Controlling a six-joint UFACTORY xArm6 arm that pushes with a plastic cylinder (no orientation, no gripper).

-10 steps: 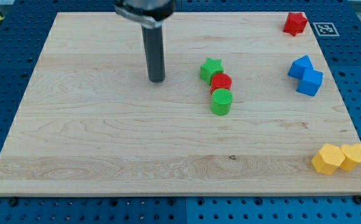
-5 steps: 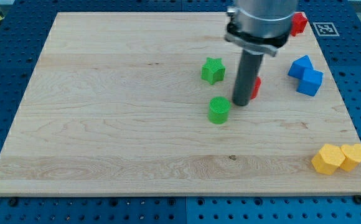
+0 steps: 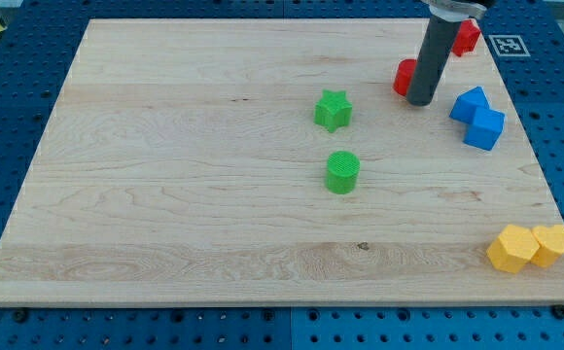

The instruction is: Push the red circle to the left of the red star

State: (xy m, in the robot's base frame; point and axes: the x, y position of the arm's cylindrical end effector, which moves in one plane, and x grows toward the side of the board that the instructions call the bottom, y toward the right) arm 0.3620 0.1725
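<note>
The red circle (image 3: 404, 76) sits near the view's top right, partly hidden behind my rod. My tip (image 3: 421, 100) rests on the board just right of and below the red circle, touching or nearly touching it. The red star (image 3: 468, 36) is at the board's top right corner, up and to the right of the circle, partly hidden by the rod's upper part.
A green star (image 3: 333, 110) and a green circle (image 3: 342, 172) lie near the board's middle. Two blue blocks (image 3: 477, 117) sit at the right, close to my tip. Two yellow blocks (image 3: 528, 246) sit at the bottom right corner.
My tip swept from the left past the green blocks to the upper right. The red circle left the green pair and moved up-right toward the red star.
</note>
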